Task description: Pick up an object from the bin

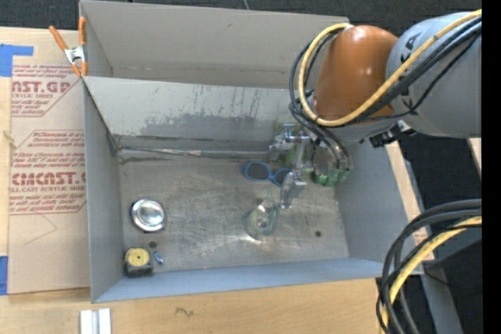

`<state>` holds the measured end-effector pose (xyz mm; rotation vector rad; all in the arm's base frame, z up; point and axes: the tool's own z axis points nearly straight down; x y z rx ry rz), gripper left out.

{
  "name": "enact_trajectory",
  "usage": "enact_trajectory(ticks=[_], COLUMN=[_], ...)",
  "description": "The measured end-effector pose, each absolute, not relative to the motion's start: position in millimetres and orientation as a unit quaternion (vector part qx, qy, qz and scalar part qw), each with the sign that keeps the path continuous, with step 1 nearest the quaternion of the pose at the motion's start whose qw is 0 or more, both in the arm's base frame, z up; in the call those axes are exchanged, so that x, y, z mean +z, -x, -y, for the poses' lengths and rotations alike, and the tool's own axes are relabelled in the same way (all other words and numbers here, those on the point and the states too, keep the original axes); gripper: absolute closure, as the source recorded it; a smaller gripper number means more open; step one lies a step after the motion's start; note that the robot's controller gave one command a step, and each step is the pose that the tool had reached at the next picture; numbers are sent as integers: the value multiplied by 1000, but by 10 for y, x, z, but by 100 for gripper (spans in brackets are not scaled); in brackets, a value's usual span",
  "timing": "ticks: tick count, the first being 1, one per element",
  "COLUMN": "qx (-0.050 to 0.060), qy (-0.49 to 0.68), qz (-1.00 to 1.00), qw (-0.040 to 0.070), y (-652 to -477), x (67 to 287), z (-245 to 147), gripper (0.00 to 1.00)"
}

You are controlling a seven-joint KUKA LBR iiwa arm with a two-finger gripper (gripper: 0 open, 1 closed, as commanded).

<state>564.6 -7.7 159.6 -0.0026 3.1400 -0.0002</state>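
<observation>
My gripper [293, 177] hangs low over the right middle of the bin floor, under the orange wrist cover. A blue looped thing [257, 170], like scissor handles, lies just to its left and is partly hidden behind it. A small clear rounded thing [262, 221] rests on the floor just below and left of the gripper's tip. Whether the two touch is unclear.
A round shiny metal lid [148, 214] lies at the bin's lower left. A small yellow tape measure [138, 260] sits in the front left corner. The arm and its cables cover the bin's right side.
</observation>
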Motion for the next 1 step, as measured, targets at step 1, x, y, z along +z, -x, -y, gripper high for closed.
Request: enact_trajectory(ticks=[1], qx=[1], qy=[-33], qz=[-999], qw=[2], y=[-5649], x=[1786], z=[-145], gripper=[0])
